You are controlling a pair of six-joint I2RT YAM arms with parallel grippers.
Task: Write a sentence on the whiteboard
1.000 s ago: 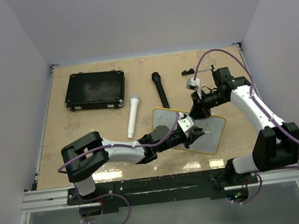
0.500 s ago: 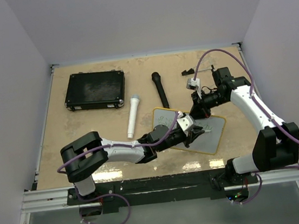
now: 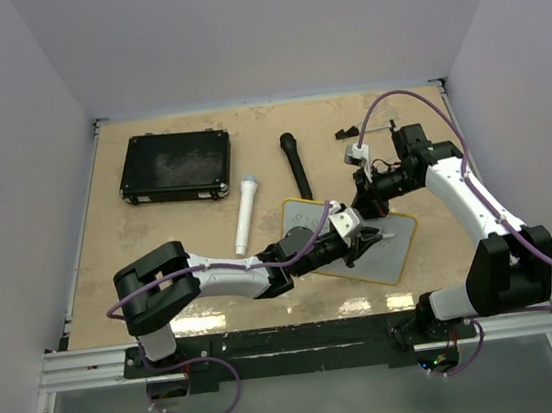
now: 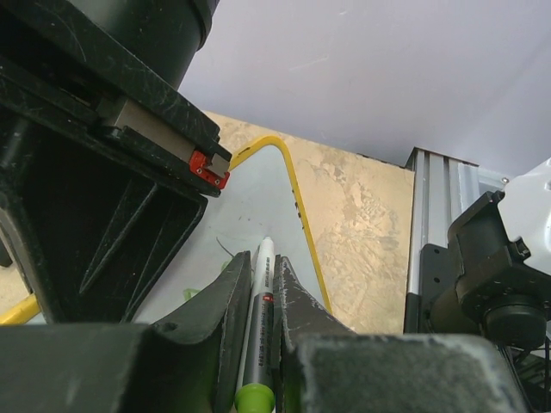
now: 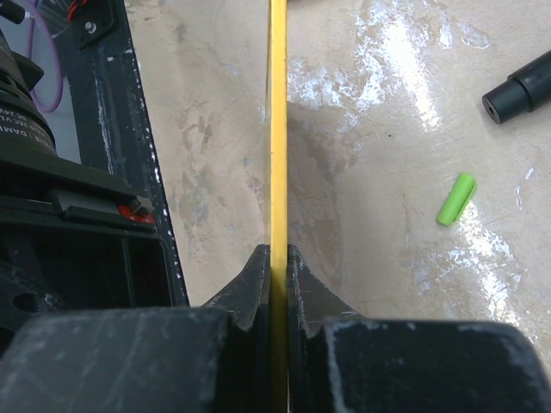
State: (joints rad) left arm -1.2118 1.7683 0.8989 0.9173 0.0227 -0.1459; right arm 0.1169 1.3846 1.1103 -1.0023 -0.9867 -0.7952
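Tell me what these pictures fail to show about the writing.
- The sentence: left wrist view shows only faint green strokes; the left tool and marker hide the rest.
- Top view: too small, the tool over the whiteboard.
- Right wrist view: board edge-on, rim only.

Looks like a robotics lab cell: plain white walls (image 3: pixel 264 27) closing round a plywood table (image 3: pixel 159 241), an aluminium rail (image 3: pixel 79 370) along the near edge, left arm (image 3: pixel 219 274) and right arm (image 3: pixel 473 207) bolted there.
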